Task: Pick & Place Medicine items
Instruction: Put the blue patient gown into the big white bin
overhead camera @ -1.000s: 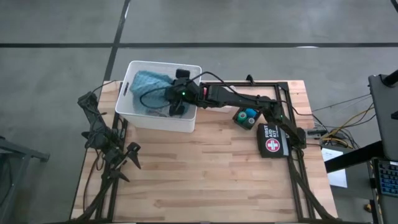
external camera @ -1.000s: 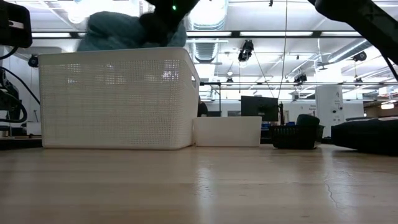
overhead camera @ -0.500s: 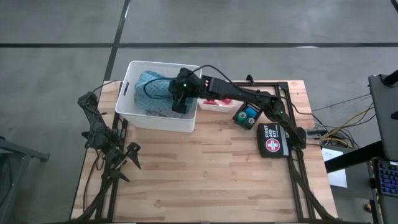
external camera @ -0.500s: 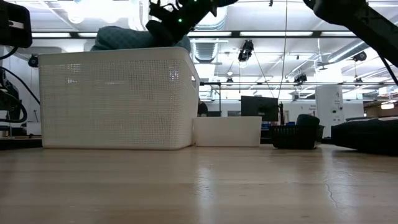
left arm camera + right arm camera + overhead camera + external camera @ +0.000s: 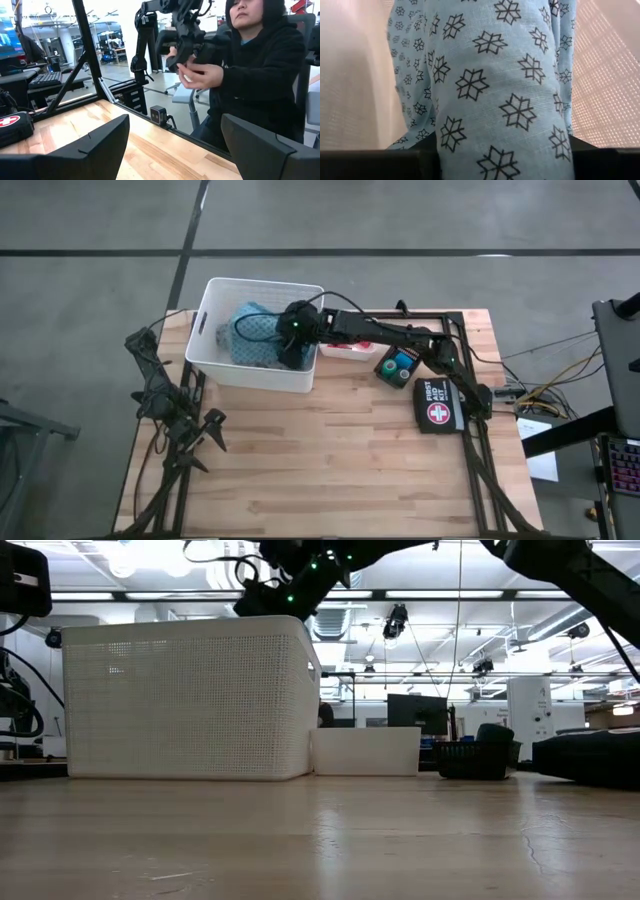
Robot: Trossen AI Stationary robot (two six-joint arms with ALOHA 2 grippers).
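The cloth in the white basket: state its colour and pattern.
The cloth is light blue with dark snowflake-like stars, clearest in the right wrist view.

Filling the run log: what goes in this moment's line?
right tool: in white basket, gripping blue patterned cloth | left tool: open, parked | medicine items: untouched

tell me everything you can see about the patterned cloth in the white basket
The cloth is light teal, thin woven fabric printed with dark snowflake-like stars. It hangs bunched in soft folds inside the white perforated basket, toward its right side. The right hand is shut on it from above, its dark fingers flanking the fabric.
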